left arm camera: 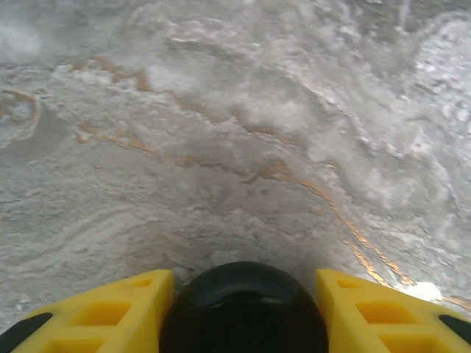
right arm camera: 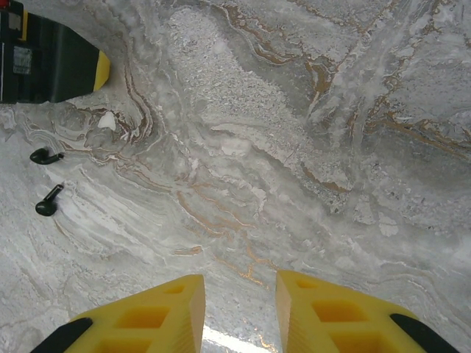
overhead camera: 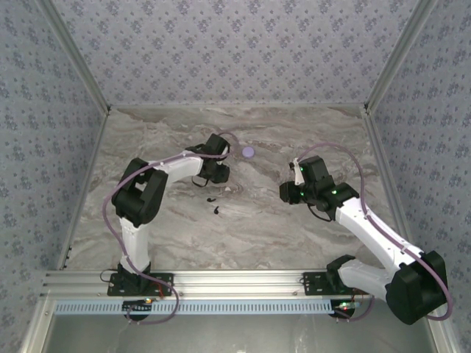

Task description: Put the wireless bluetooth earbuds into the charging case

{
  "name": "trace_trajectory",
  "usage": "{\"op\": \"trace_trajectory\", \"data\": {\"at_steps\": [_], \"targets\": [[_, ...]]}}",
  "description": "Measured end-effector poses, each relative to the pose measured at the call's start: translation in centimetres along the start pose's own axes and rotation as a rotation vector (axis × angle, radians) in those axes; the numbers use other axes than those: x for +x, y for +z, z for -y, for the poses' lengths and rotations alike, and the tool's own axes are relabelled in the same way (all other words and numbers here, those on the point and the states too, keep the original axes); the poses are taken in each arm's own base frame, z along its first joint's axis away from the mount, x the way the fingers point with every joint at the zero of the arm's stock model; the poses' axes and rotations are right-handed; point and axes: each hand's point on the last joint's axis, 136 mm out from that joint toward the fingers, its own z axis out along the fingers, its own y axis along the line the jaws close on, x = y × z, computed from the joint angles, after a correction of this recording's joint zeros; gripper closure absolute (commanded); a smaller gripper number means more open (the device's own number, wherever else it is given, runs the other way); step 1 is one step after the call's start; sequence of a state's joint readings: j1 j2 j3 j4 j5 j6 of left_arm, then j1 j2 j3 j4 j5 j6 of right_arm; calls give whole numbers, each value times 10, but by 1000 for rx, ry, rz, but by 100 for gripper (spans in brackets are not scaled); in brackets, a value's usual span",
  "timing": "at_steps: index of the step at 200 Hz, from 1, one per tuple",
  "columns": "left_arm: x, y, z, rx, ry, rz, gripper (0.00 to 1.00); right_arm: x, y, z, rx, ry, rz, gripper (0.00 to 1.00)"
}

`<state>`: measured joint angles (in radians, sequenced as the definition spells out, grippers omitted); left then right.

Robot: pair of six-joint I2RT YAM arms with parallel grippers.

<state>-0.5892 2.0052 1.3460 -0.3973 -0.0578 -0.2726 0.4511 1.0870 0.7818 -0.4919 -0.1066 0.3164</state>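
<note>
Left claw (left arm camera: 244, 287): closing on the charging case (left arm camera: 243, 320), down at the table (left arm camera: 221, 147) — I reckon to steady it for loading.
Right claw (right arm camera: 239, 294): parted, empty — free to fetch.
Earbuds (right arm camera: 45, 155): both loose on the marble, near my left claw.

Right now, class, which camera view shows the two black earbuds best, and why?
The right wrist view: both earbuds lie apart on the marble table, stems and rounded heads distinct. The top external view renders them as two tiny dark specks near the left gripper.
</note>
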Motion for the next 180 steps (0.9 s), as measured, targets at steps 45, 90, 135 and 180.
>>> {"op": "trace_trajectory", "data": {"at_steps": [45,90,135,180], "targets": [[9,-4,32,31,58,-8,54,0,0,4,19,1,1,67],[8,-17,76,90,117,6,54,1,1,6,30,3,-2,67],[8,-17,104,125,142,11,54,6,7,10,47,8,-27,67],[23,-6,116,132,157,-31,52,12,13,13,57,12,-53,67]]}}
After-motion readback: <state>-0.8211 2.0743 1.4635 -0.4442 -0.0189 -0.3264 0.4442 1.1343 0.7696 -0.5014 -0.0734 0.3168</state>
